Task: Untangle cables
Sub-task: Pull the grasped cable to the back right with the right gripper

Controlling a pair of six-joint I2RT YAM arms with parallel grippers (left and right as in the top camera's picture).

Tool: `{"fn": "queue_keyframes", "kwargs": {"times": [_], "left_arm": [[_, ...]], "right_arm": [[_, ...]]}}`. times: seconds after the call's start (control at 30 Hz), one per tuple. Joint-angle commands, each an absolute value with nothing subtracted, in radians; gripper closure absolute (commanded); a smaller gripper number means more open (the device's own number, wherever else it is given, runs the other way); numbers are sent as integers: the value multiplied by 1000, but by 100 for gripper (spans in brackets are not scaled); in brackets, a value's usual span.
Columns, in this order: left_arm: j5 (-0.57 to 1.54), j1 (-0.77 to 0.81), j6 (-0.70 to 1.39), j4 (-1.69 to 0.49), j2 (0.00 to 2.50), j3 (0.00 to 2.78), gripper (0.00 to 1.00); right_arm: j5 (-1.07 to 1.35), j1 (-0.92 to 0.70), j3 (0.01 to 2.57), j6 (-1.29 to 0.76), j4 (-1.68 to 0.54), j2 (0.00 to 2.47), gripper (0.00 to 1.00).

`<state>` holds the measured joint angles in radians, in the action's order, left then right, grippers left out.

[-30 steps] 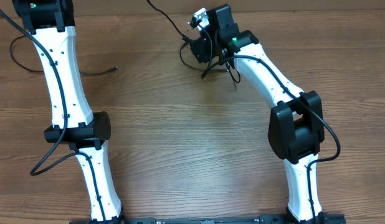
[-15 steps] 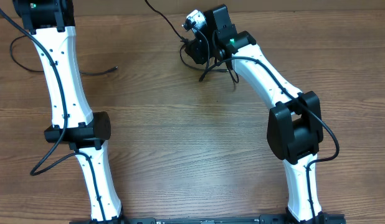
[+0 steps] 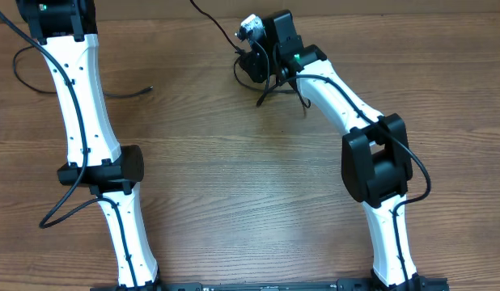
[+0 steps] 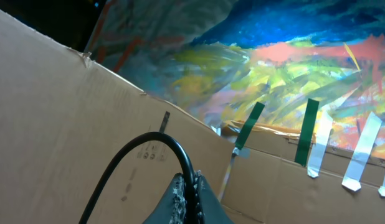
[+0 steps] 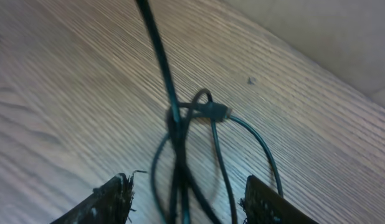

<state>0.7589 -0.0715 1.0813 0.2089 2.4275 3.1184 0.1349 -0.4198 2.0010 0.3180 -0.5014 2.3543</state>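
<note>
Overhead view has the right gripper (image 3: 252, 68) at the far middle of the table (image 3: 234, 186), just above a tangle of cables (image 3: 264, 95). Right wrist view shows its fingers (image 5: 111, 202) spread apart and clamping nothing. The tangle lies on the wood between them, with a small plug (image 5: 218, 111) at the knot where the cords cross. Left wrist view shows the left gripper (image 4: 187, 196) pointing up toward a cardboard wall (image 4: 68, 112), its fingers pressed together on nothing.
</note>
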Motion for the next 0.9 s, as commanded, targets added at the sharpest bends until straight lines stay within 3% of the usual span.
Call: {"fn": "queue_keyframes", "kwargs": {"times": [0.0, 0.07, 0.27, 0.6, 0.87], "left_arm": [[769, -75, 1104, 217, 2388, 3142, 96], [772, -75, 1103, 217, 2388, 3142, 96], [779, -80, 1091, 213, 2388, 3142, 96], [778, -132, 1005, 93, 2388, 3142, 96], [748, -179, 890, -9, 2388, 3142, 96]], "right_arm": [[82, -424, 2016, 322, -483, 2382, 49], [83, -424, 2016, 319, -471, 2382, 57], [83, -426, 2037, 240, -469, 2360, 96], [88, -395, 2098, 155, -628, 2212, 96], [200, -186, 2098, 4, -877, 2132, 96]]}}
